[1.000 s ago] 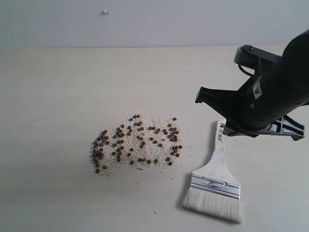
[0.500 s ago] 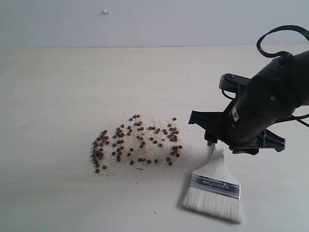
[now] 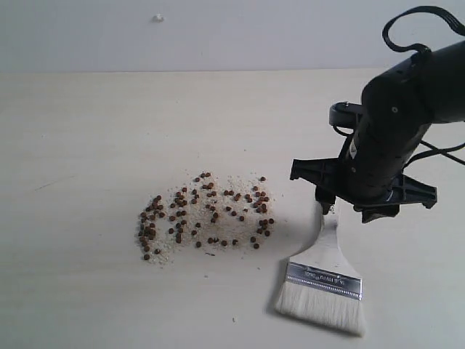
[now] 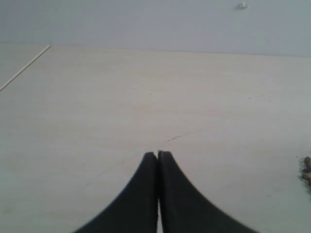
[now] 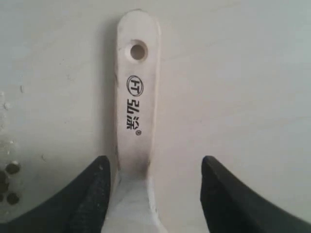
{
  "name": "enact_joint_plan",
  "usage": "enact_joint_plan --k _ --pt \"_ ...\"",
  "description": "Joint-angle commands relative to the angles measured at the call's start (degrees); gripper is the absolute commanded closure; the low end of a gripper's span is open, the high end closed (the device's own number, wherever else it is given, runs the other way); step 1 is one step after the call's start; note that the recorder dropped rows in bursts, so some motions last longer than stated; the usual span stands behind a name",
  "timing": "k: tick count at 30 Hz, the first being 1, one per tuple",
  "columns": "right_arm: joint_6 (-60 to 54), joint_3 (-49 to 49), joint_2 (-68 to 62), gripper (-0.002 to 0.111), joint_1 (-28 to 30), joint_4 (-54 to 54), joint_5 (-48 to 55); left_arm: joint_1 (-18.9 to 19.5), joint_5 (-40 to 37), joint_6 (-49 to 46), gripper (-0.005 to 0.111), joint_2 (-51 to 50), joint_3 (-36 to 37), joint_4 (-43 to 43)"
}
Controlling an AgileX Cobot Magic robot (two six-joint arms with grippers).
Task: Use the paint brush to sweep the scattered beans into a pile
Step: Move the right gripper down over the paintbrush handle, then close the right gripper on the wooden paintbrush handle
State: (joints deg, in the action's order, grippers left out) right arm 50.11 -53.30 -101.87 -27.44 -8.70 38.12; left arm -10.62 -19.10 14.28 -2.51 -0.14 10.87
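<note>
The beans (image 3: 207,217) lie spread in a wide patch with pale crumbs, denser at the left end (image 3: 149,231). To their right the paint brush (image 3: 325,276) lies flat on the table, bristles toward the front edge. My right gripper (image 3: 347,205) hangs over the handle's far end, open. In the right wrist view the handle (image 5: 136,111) lies between the fingers (image 5: 99,174), closer to one of them; the gripper (image 5: 154,166) holds nothing. A few beans (image 5: 7,179) show at that view's edge. My left gripper (image 4: 158,155) is shut and empty above bare table.
The pale wooden table (image 3: 87,145) meets a grey wall at the back. A small white speck (image 3: 158,17) sits on the wall. A thin dark scratch (image 4: 182,136) marks the table ahead of the left gripper.
The right arm has swung in over the brush handle and turned to point down at it, fingers either side. The brush and beans have not moved.
</note>
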Motion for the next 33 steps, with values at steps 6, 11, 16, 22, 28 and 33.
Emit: enact_joint_plan --k 6,11,16,22,28,33 --pt "-1.6 -1.6 -3.3 0.055 0.3 2.8 -0.8 -0.3 0.2 0.5 0.107 0.5 0.1 0.3" --pt "-1.5 -1.6 -5.6 0.055 0.3 3.9 -2.0 -0.3 0.2 0.5 0.107 0.5 0.1 0.3" --pt "-1.7 -1.7 -7.0 0.055 0.3 3.9 -2.5 -0.3 0.2 0.5 0.107 0.5 0.1 0.3" --pt "-1.7 -1.7 -7.6 0.058 0.3 3.9 -3.1 -0.3 0.2 0.5 0.107 0.5 0.1 0.3" --pt "-1.7 -1.7 -7.6 0.073 0.3 3.9 -3.3 -0.3 0.2 0.5 0.107 0.5 0.1 0.3" --pt "-3.7 -1.7 -7.6 0.102 0.2 3.9 -4.2 -0.3 0.2 0.5 0.107 0.5 0.1 0.3"
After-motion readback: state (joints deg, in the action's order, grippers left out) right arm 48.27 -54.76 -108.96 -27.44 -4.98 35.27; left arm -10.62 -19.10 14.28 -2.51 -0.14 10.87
